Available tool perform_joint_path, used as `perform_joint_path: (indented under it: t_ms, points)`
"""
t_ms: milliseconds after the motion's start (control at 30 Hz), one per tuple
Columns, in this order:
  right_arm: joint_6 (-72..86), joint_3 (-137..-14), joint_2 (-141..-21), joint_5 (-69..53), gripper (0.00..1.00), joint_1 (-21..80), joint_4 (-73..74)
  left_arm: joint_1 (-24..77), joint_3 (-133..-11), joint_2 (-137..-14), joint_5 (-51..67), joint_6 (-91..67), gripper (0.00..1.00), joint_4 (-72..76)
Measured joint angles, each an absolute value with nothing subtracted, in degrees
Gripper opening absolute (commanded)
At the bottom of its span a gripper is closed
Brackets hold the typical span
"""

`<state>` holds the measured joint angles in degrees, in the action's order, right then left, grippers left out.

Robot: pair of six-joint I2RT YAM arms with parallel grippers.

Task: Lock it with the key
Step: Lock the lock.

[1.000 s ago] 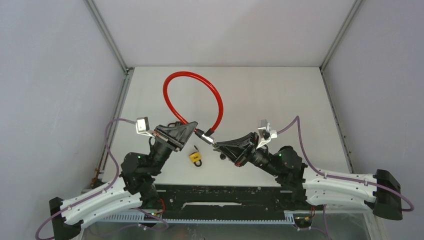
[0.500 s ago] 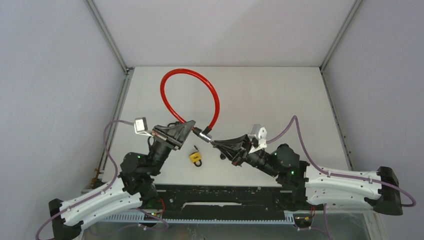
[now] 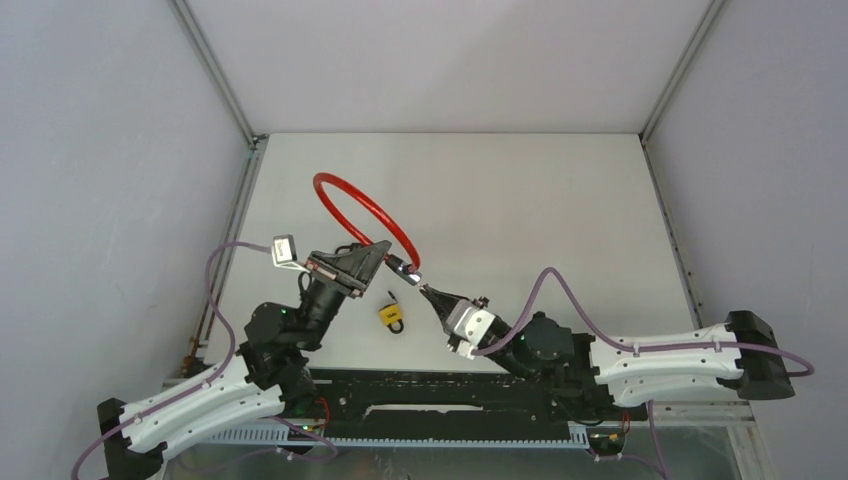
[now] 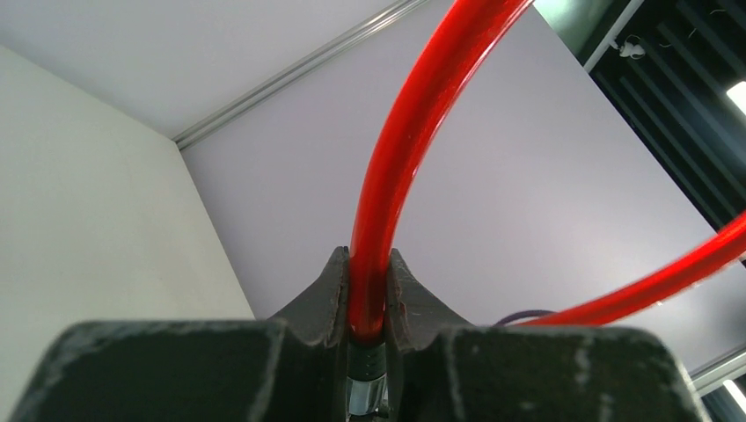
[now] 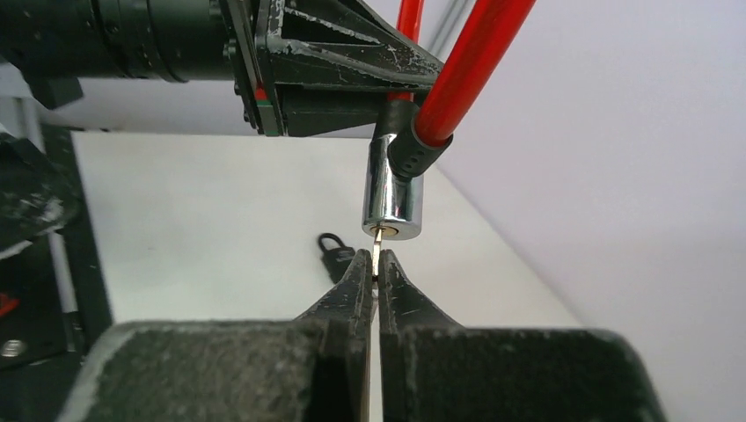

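Rolled over, right fingers (image 5: 350, 294) pinch key (image 5: 376, 249) touching chrome lock (image 5: 393, 198); left fingers (image 4: 327, 294) clamp cable (image 4: 396, 149).

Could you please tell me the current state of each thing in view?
red cable: looped, held aloft.
key: partly inserted.
lock cylinder: key tip in its keyhole.
yellow padlock: lying on table, untouched.
left claw: shut on red cable.
right claw: shut on key.

key (image 5: 376, 253) mostly hidden, tip perhaps inserted

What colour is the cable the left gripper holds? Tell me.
Bright red cable, clearest in the left wrist view.
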<state>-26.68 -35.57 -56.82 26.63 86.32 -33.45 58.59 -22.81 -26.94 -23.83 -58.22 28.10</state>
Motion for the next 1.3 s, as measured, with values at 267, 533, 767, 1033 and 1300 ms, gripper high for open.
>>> perform_joint_path:
  t_ms: [267,533,767,1033,1300]
  points:
    - [-36.25,-35.64,-59.24,31.92,0.00,88.23,-36.97,58.43,-22.81,-27.00,-24.32,-58.41,0.00,27.75]
    - [-27.97,-35.62,-57.08,27.81,0.00,86.48,-35.00,58.37,-22.81,-28.21,-22.85,-57.23,0.00,31.18]
    - [-15.62,-35.75,-52.71,16.21,0.00,80.97,-33.82,58.28,-22.44,-31.27,-16.47,-53.21,0.00,44.16]
    - [-6.09,-35.75,-49.63,5.72,0.00,76.82,-33.34,58.22,-22.02,-35.11,-8.82,-49.52,0.00,56.58]
    - [-0.58,-35.75,-48.51,-1.58,0.00,73.78,-31.24,58.22,-22.02,-34.72,-3.44,-45.67,0.00,57.56]
